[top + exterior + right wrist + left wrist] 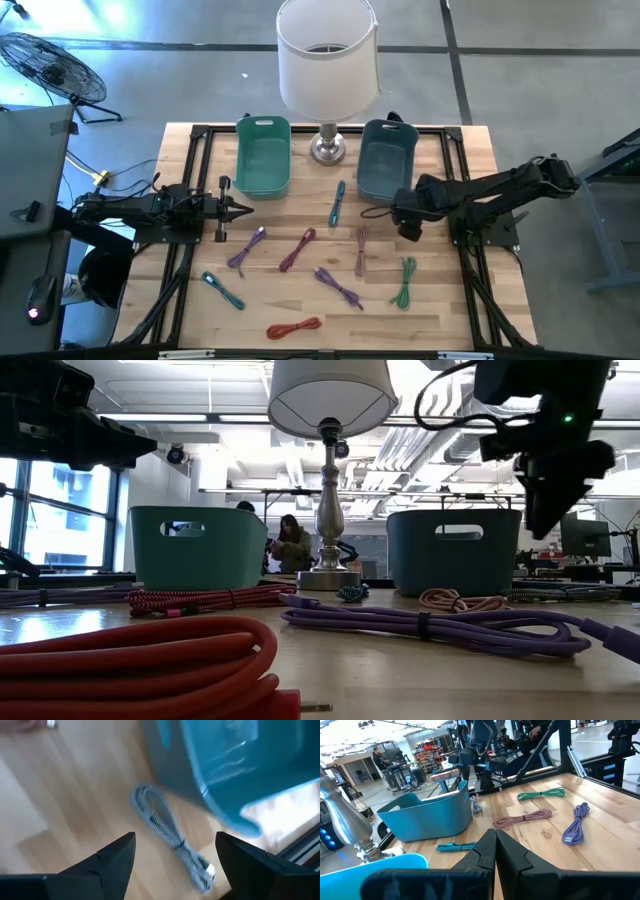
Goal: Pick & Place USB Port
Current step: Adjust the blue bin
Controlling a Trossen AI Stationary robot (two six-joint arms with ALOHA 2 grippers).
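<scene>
1. High view: I see my right pincer (407, 228) beside the blue bin (386, 157); my left pincer (240, 209) waits shut, empty.
2. Right wrist view: pincer wide open, empty, above a grey-white cable (170, 837) lying on the table (75, 810) against the bin.

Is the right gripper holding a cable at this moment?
No: in the right wrist view the right gripper is open and empty, hovering above a grey braided cable lying on the table beside the blue bin.

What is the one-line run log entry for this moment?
left hand: shut, empty, waiting | right hand: open above striped cable beside blue bin
</scene>
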